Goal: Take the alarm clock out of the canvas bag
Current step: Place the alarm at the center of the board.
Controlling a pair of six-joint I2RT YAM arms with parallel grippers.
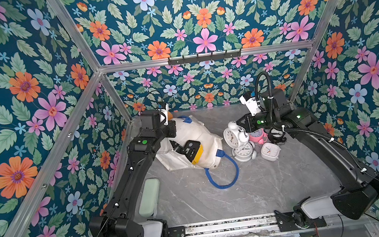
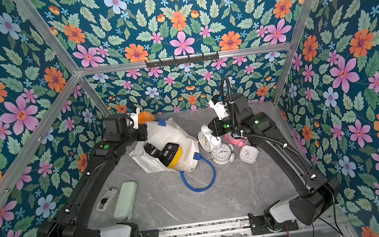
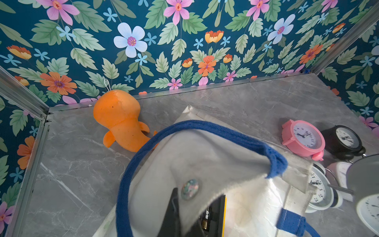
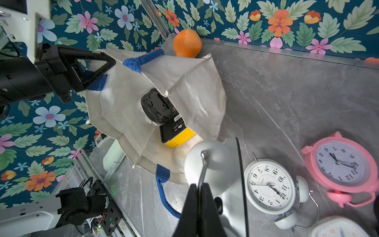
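1. Top views: the soft white canvas bag with blue loop handles (image 1: 195, 130) lies on the grey marble table (image 1: 265, 183), with the left gripper (image 1: 172, 129) at its far rim.
2. Left wrist: the left gripper pinches the bag's cloth edge.
3. Right wrist: the right gripper (image 4: 198, 187) is clamped on the wire handle of a white twin-bell alarm clock (image 4: 211, 164), just outside the bag; a round black clock (image 4: 155, 104) sits in its mouth.
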